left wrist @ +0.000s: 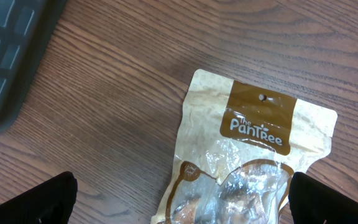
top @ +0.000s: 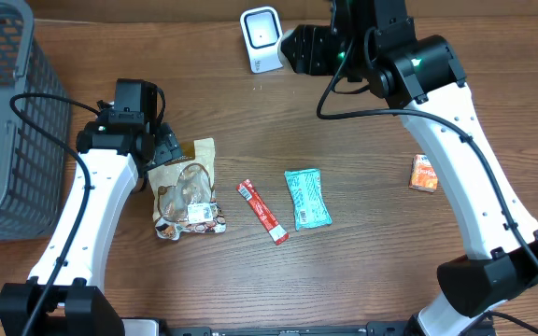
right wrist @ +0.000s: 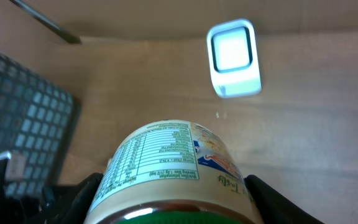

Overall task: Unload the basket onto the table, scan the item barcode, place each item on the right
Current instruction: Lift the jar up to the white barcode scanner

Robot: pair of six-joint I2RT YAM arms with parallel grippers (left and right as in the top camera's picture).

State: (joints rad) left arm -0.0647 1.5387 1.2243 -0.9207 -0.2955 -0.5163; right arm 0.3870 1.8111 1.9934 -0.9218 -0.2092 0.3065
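My right gripper [top: 306,49] is shut on a round jar [right wrist: 173,168] with a cream label, a nutrition table and a green lid. It holds the jar on its side, just right of the white barcode scanner [top: 261,37] at the table's back edge. In the right wrist view the scanner [right wrist: 234,57] lies ahead of the jar, its pale window facing me. My left gripper [top: 162,149] hangs open over a tan and clear snack bag [top: 187,191], one finger [left wrist: 48,199] off the bag's left edge and the other at its right edge. The bag [left wrist: 253,143] lies flat on the wood.
A grey mesh basket [top: 7,112] fills the table's left end. On the wood between the arms lie a red stick pack [top: 263,212] and a teal packet [top: 307,198]. A small orange packet [top: 424,173] sits to the right.
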